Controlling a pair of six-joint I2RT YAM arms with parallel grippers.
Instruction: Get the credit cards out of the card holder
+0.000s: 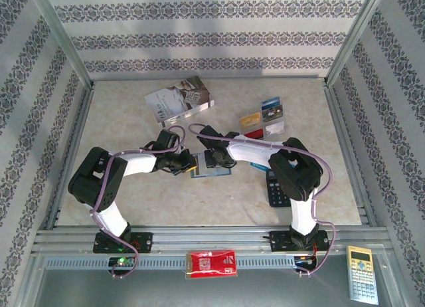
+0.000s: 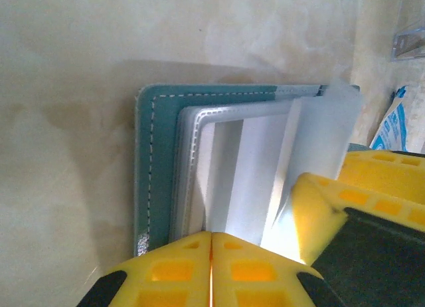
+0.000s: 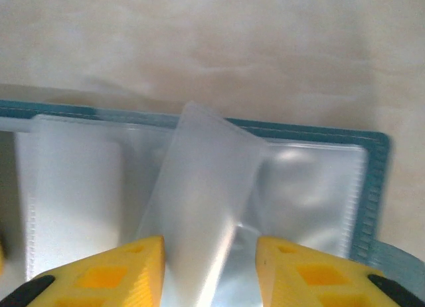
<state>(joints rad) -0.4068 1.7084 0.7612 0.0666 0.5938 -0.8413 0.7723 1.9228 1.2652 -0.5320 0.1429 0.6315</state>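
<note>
The blue-grey card holder (image 1: 211,170) lies open at mid-table between both grippers. In the left wrist view its teal stitched cover (image 2: 156,167) and clear plastic sleeves (image 2: 252,167) lie flat, and my left gripper (image 2: 212,235) is shut, tips together at the sleeves' near edge; I cannot tell whether anything is pinched. My right gripper (image 3: 210,247) is open over the holder (image 3: 375,187), with one frosted sleeve (image 3: 199,201) standing up between its fingers. A white card with a grey stripe shows inside one of the sleeves. Several credit cards (image 1: 263,118) lie at the back right.
A black calculator (image 1: 277,185) sits right of the holder under the right arm. A grey-white book (image 1: 179,100) lies at the back left. A red packet (image 1: 210,262) and a yellow calculator (image 1: 362,274) rest on the front rail.
</note>
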